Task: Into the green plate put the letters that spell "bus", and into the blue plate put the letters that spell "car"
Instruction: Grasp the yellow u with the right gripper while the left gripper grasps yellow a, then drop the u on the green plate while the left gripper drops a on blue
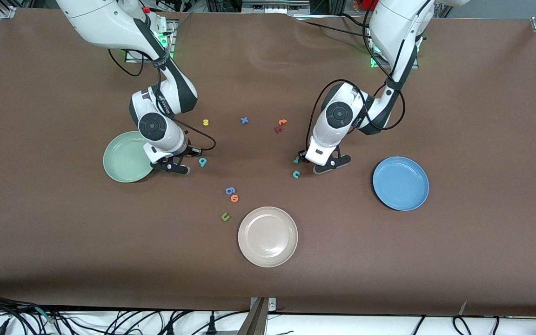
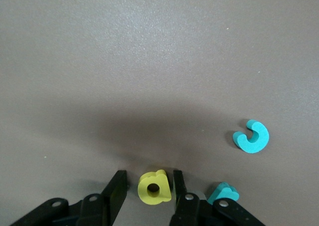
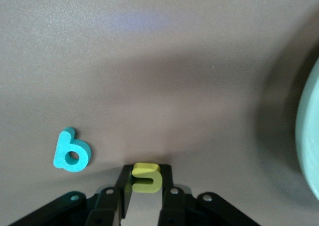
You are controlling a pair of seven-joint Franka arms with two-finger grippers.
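The right hand [image 3: 146, 178], low on the table just beside the green plate [image 1: 126, 158], pinches the yellow "s" [image 3: 146, 177] near the teal "b" [image 3: 71, 150], while the left hand [image 2: 149, 188] brackets the yellow "a" [image 2: 154, 187], its fingers not quite touching, near the teal "c" [image 2: 251, 136].

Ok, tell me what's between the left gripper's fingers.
The yellow a lies flat on the table between the left gripper fingers, with a gap at one finger. The left wrist view shows it.
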